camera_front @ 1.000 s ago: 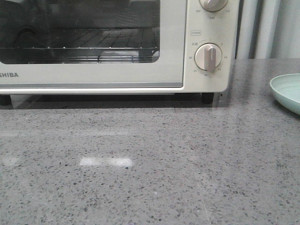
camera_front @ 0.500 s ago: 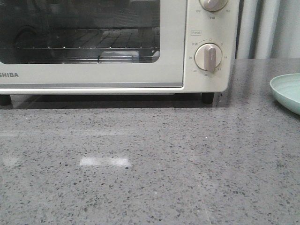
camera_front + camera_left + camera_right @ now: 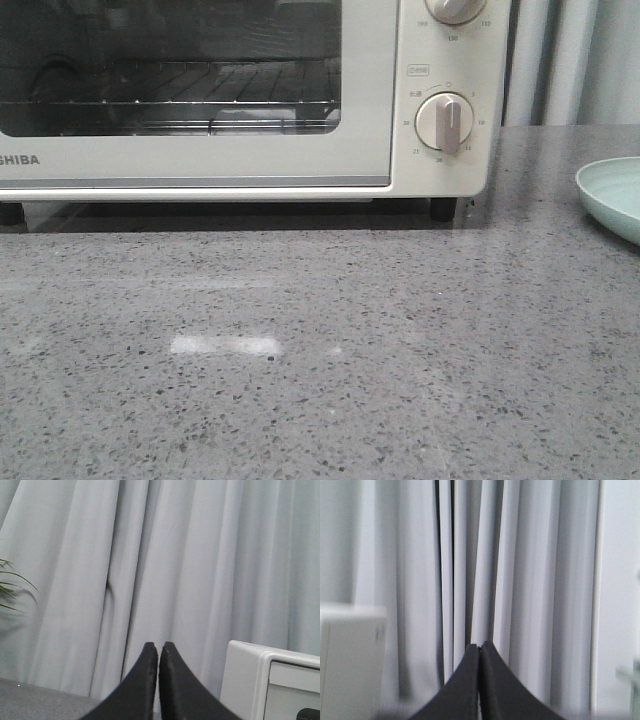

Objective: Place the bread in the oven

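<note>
The cream-white oven stands at the back of the grey table, its glass door closed, with a wire rack visible through the window. A corner of the oven shows in the left wrist view, and its side shows in the right wrist view. The bread is out of view. My left gripper is shut with nothing in it and faces the curtain. My right gripper is likewise shut and empty, in front of the curtain. Neither gripper appears in the front view.
A pale green plate sits at the table's right edge. Two beige dials are on the oven's right panel. Grey curtains hang behind the table, and plant leaves show beside them.
</note>
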